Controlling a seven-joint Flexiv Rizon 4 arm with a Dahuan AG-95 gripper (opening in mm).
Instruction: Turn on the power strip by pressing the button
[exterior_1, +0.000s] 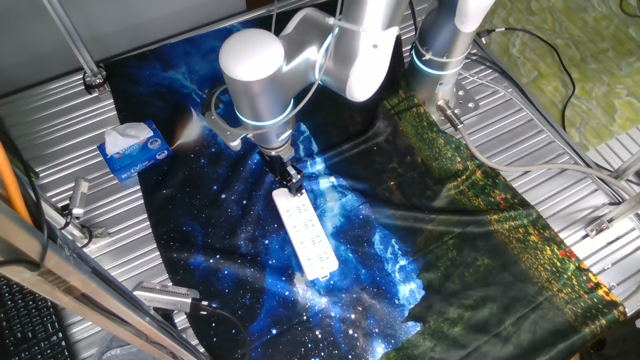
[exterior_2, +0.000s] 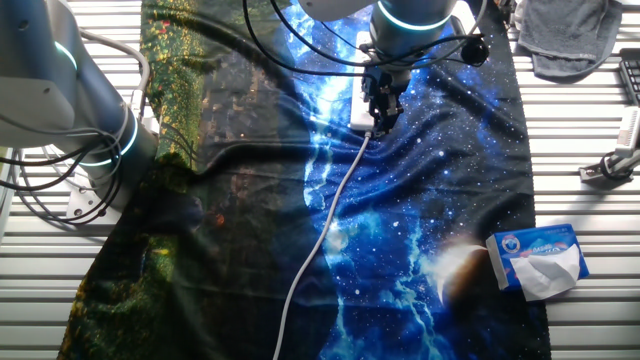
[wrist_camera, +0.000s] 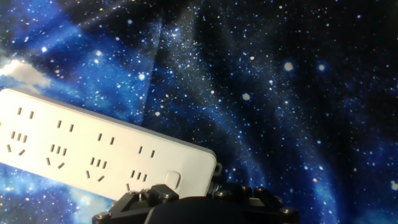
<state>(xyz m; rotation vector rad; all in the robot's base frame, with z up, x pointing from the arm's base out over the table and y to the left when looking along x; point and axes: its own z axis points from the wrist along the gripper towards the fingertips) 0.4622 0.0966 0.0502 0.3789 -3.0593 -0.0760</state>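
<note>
The white power strip (exterior_1: 307, 236) lies on the starry blue cloth, its thin white cord (exterior_2: 320, 225) running off toward the cloth's edge. In the hand view the strip (wrist_camera: 93, 146) fills the left, and the small white button (wrist_camera: 174, 180) sits at its corded end. My gripper (exterior_1: 290, 180) stands over that end of the strip, right at the button. In the other fixed view my gripper (exterior_2: 381, 108) hides most of the strip. In the hand view a black fingertip (wrist_camera: 160, 191) sits just beside the button. A gap between the fingertips shows.
A blue-and-white tissue box (exterior_1: 133, 150) lies at the cloth's edge, also seen in the other fixed view (exterior_2: 537, 258). A second arm's base (exterior_2: 70, 100) stands off the cloth. A grey rag (exterior_2: 570, 35) and metal tools (exterior_2: 610, 165) lie on the slatted table.
</note>
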